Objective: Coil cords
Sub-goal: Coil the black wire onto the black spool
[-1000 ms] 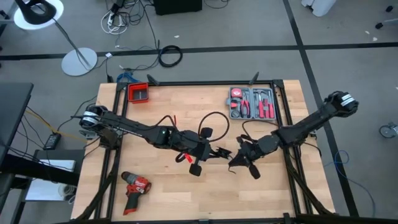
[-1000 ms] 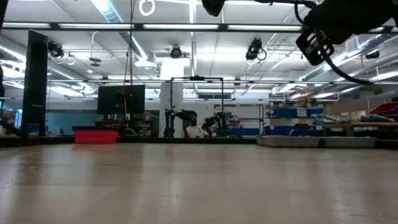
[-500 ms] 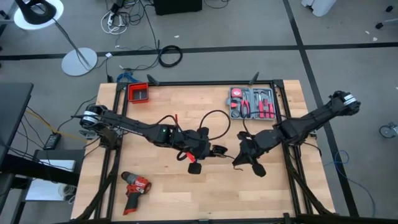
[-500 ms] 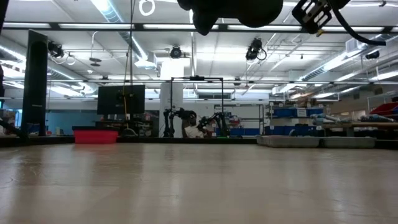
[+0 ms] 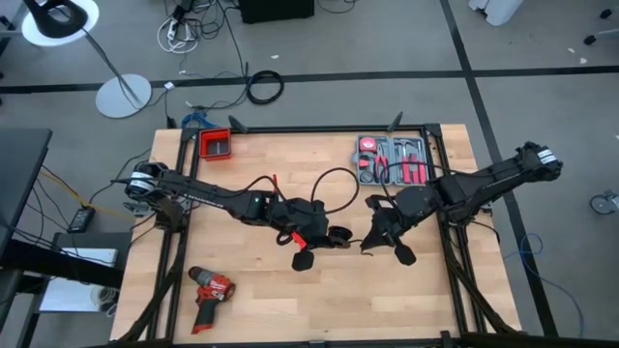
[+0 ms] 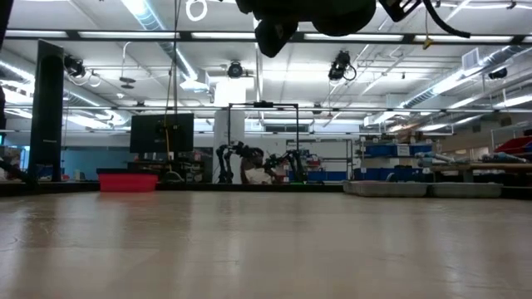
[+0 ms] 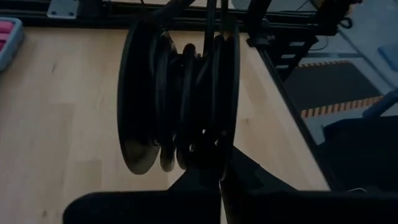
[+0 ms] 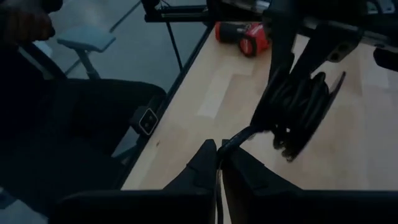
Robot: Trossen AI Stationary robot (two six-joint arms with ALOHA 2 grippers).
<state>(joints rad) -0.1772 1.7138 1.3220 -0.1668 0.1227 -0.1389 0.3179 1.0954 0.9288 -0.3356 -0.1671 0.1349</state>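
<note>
Here, the left end effector [image 5: 327,235] is held above the middle of the wooden tabletop [image 5: 251,290], its fingers clenched on a dark spool [image 7: 180,106] around which the thin black cord [image 8: 297,111] is wound in several turns. In the left wrist view the spool is seen upright just beyond the closed fingers [image 7: 199,186], the turns packed between its two discs. The right end effector [image 5: 372,238] is placed just beside the left one, on its far side from the left arm's base, and its fingers [image 8: 208,165] are pinched shut on a stretch of the cord that runs from the spool straight into their tips. A short free tail of cord is seen hanging at the right fingertips. A red drill [image 5: 210,292] is laid well apart from the left end effector, near the front edge, and a red bin [image 5: 216,144] is set at the far corner behind the left arm.
</note>
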